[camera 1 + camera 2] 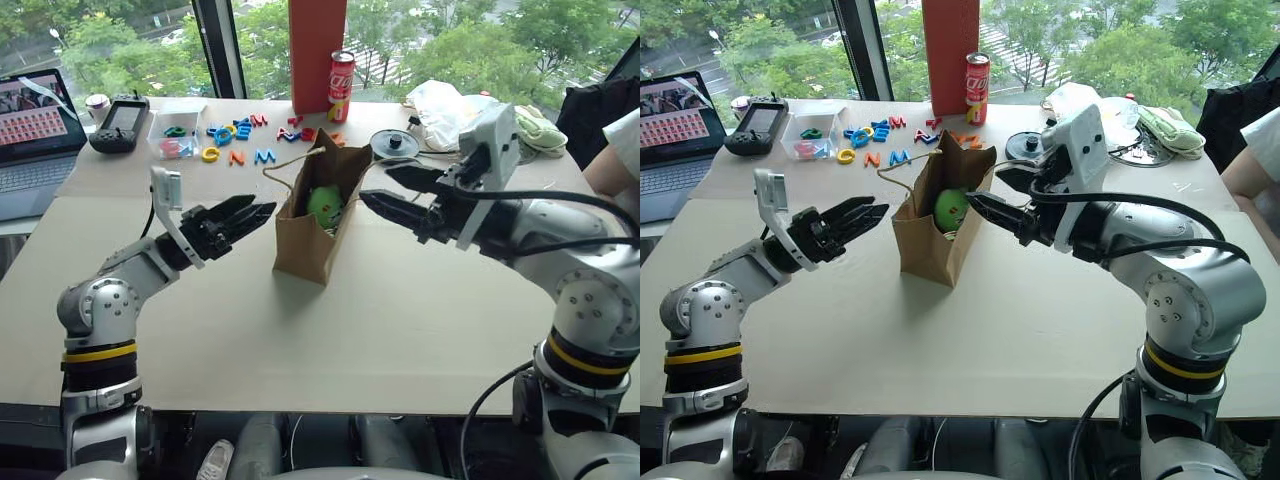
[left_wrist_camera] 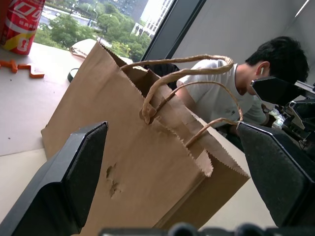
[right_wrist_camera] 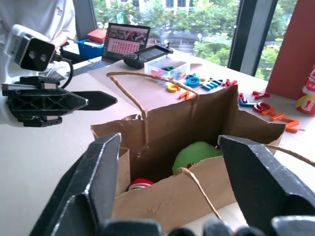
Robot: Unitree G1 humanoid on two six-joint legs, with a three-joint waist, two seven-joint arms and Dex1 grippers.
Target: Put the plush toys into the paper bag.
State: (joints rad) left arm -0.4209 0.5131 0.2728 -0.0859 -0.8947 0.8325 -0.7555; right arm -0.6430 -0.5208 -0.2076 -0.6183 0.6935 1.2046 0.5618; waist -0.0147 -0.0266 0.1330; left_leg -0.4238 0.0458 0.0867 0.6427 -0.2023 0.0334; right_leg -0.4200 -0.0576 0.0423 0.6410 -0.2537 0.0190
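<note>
The brown paper bag point(image 1: 310, 235) stands upright and open in the middle of the table. Inside it sits the lime-green plush toy point(image 3: 197, 153), and a bit of the red plush toy point(image 3: 140, 183) shows beside it, lower in the bag. My left gripper point(image 1: 262, 212) is open, level with the bag and just clear of its left side, with nothing between its fingers. My right gripper point(image 1: 378, 185) is open at the bag's right upper rim, also holding nothing. The twine handles point(image 2: 182, 78) stand up loose.
Behind the bag lie coloured letters point(image 1: 240, 130), a clear box point(image 1: 175, 130), a red can point(image 1: 341, 85), an orange post point(image 1: 317, 50), a black lid point(image 1: 394, 143) and a white plastic bag point(image 1: 440, 105). A laptop point(image 1: 35, 130) sits far left. A person point(image 1: 615, 150) sits at the right edge.
</note>
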